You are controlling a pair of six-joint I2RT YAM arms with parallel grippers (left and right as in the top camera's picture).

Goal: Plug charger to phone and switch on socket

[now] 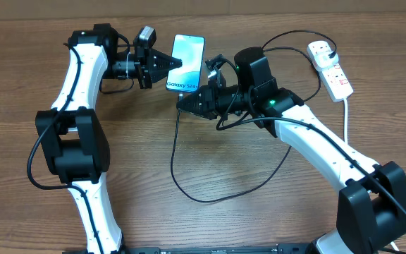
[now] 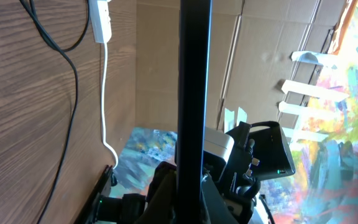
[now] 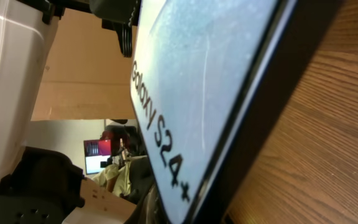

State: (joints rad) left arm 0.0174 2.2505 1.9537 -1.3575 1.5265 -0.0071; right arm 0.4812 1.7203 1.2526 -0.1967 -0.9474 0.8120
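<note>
Two fingers at phone edge (cramped)

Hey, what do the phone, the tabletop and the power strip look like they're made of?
The phone seems fronted with glossy glass, given the sheen over its lit screen; its dark edge could be metal or plastic. The tabletop shows matte brown wood grain, possibly laminate. The power strip looks like smooth white moulded plastic.

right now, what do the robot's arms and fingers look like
Both the left arm and right arm have white tubular links, chunky black joints and thin black cables looped alongside. Each ends in tapered black fingers. A small green light glows on the right one.
</note>
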